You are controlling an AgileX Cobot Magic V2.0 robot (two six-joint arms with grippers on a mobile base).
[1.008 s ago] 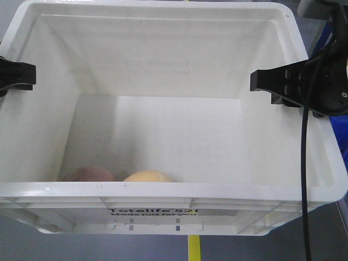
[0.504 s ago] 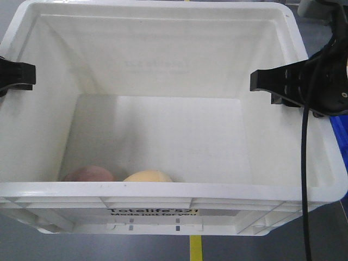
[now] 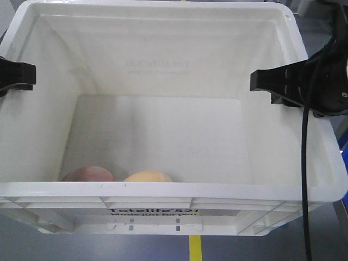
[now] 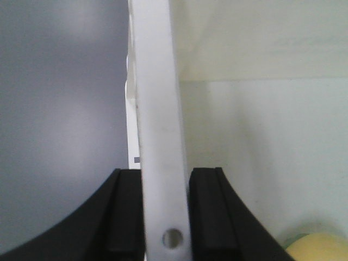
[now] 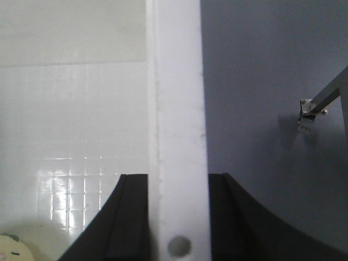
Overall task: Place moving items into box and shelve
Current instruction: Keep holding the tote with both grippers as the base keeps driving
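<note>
The white box (image 3: 163, 190) fills the front view, with black print on its near side. Inside, against the near wall, lie the moving items: a pinkish-brown plush fruit (image 3: 87, 174) and a yellow one (image 3: 148, 176). My left gripper (image 3: 16, 75) is shut on the box's left rim (image 4: 157, 109), one finger on each side of it. My right gripper (image 3: 272, 81) is shut the same way on the right rim (image 5: 176, 98). The yellow plush (image 4: 318, 249) shows at the bottom of the left wrist view, and its pale edge (image 5: 13, 249) in the right wrist view.
Grey floor with a yellow line (image 3: 194, 249) lies under the box. A blue object (image 3: 343, 144) peeks in at the right edge. A black cable (image 3: 305, 163) hangs over the box's right side. A metal bracket (image 5: 321, 103) stands off to the right.
The box and both grippers keep their places in the frame. The blue object at the right edge has slid downward and mostly out of view, so the background has shifted.
</note>
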